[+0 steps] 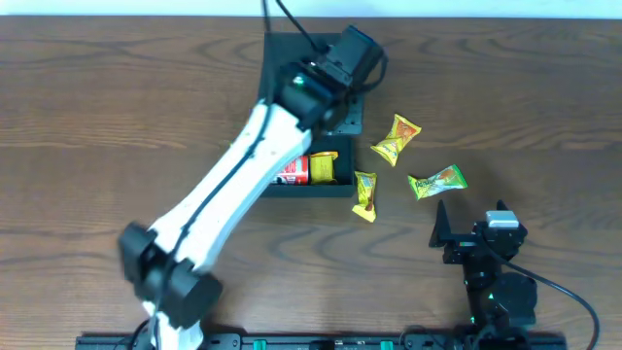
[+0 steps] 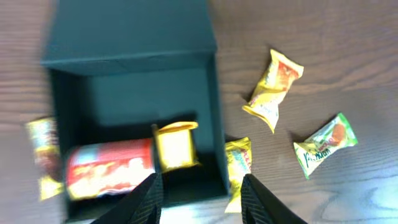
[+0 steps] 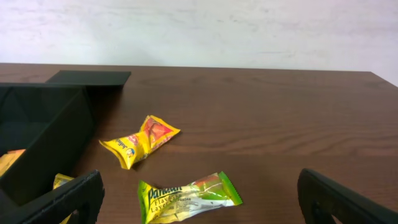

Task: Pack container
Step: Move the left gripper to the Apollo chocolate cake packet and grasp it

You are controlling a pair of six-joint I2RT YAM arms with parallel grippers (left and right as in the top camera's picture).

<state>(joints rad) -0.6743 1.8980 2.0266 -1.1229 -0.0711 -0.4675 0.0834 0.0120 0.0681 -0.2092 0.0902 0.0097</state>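
The dark container (image 1: 309, 190) stands open at the middle back, its flap lid (image 1: 292, 49) lying flat behind it. It also shows in the left wrist view (image 2: 149, 93) and the right wrist view (image 3: 56, 143). Inside lie a red can (image 2: 109, 168) and a small yellow packet (image 2: 175, 146). My left gripper (image 2: 202, 202) is open and empty above the box. My right gripper (image 3: 199, 186) is open and empty at the front right, in front of a green packet (image 3: 186, 198) on the table.
A yellow packet (image 1: 364, 194) lies against the box's right wall. A yellow-orange packet (image 1: 395, 139) and the green packet (image 1: 437, 182) lie further right. Another packet (image 2: 43, 149) sits at the box's left wall. My left arm (image 1: 233, 185) hides that side in the overhead view.
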